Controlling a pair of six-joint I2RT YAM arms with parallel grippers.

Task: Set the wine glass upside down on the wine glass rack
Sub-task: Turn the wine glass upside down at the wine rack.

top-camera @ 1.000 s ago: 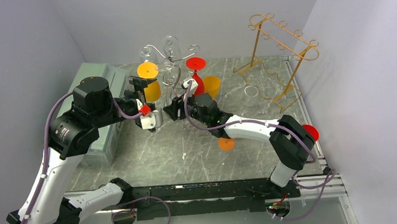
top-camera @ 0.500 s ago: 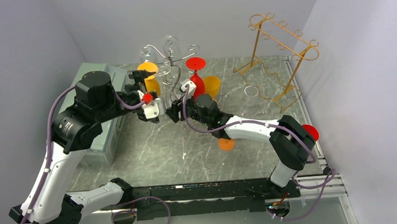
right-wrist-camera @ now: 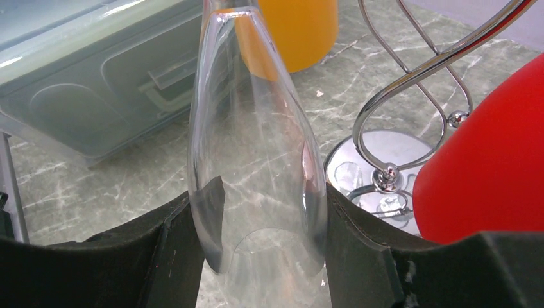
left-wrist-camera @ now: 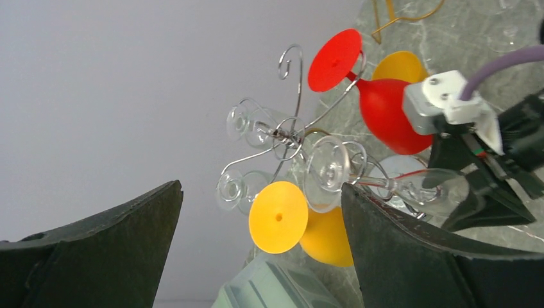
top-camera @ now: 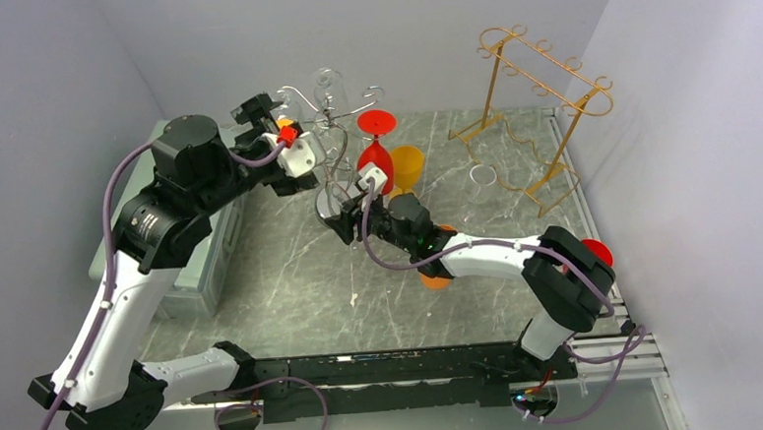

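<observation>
My right gripper [right-wrist-camera: 260, 218] is shut on the bowl of a clear wine glass [right-wrist-camera: 256, 147], rim toward the camera. The left wrist view shows this clear glass [left-wrist-camera: 423, 187] lying tilted, its round foot beside the wires of the silver wine glass rack [left-wrist-camera: 289, 135]. A red glass [left-wrist-camera: 385, 115] and a yellow glass [left-wrist-camera: 278, 217] hang upside down on that rack. In the top view my right gripper [top-camera: 343, 215] sits by the silver rack's base [top-camera: 330, 206]. My left gripper [top-camera: 290, 149] is open and raised at the rack's left side, with nothing between its fingers.
A gold wire rack [top-camera: 539, 98] stands at the back right with a clear glass [top-camera: 483, 178] on the table beside it. An orange glass [top-camera: 406, 164] stands behind the red one, another [top-camera: 435, 276] stands under my right arm. A grey-green box [top-camera: 207, 254] lies at the left.
My left arm has lifted and swung back toward the silver rack, still open. My right gripper has drawn slightly nearer with the clear glass in it.
</observation>
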